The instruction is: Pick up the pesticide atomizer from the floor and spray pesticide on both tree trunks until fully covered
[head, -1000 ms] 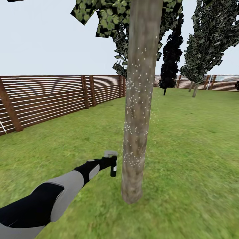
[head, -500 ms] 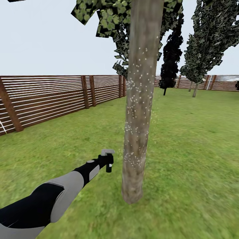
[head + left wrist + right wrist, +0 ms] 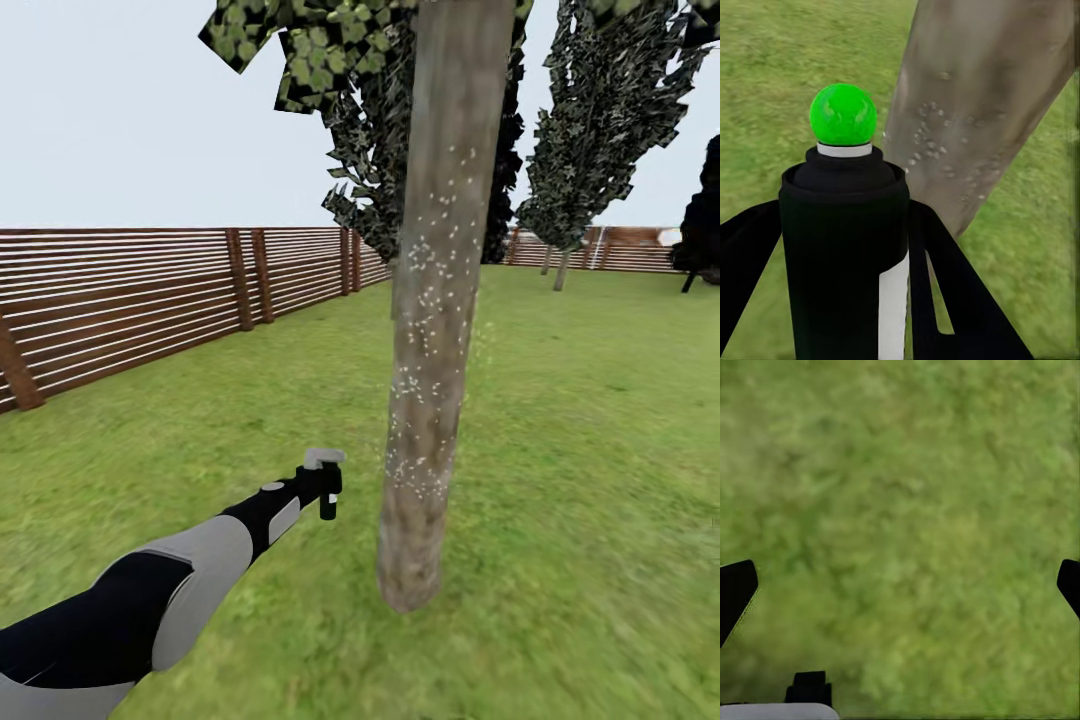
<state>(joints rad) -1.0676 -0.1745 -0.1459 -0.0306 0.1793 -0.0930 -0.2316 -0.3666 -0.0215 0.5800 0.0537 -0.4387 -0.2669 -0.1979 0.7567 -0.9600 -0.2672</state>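
Note:
A thick grey-brown tree trunk (image 3: 430,350) rises from the lawn just ahead, dotted with white specks along its middle and lower part; its leafy canopy (image 3: 310,50) spreads above. My left gripper (image 3: 322,485) is shut on the pesticide atomizer (image 3: 327,500), held upright a short way left of the trunk, not touching it. In the left wrist view the atomizer's black body (image 3: 844,247) with its green spot (image 3: 842,112) sits between the fingers (image 3: 952,300), facing the speckled trunk (image 3: 975,97). My right gripper (image 3: 900,589) stands open over bare grass.
A brown slat fence (image 3: 120,310) runs along the left and the far end of the lawn (image 3: 580,450). Other trees (image 3: 600,100) stand far back on the right, with a dark one (image 3: 705,210) at the right edge. Grass surrounds the trunk on all sides.
The left gripper with the atomizer moved slightly up and left, away from the trunk. The camera has then shifted, so fence and far trees sit further left in the picture.

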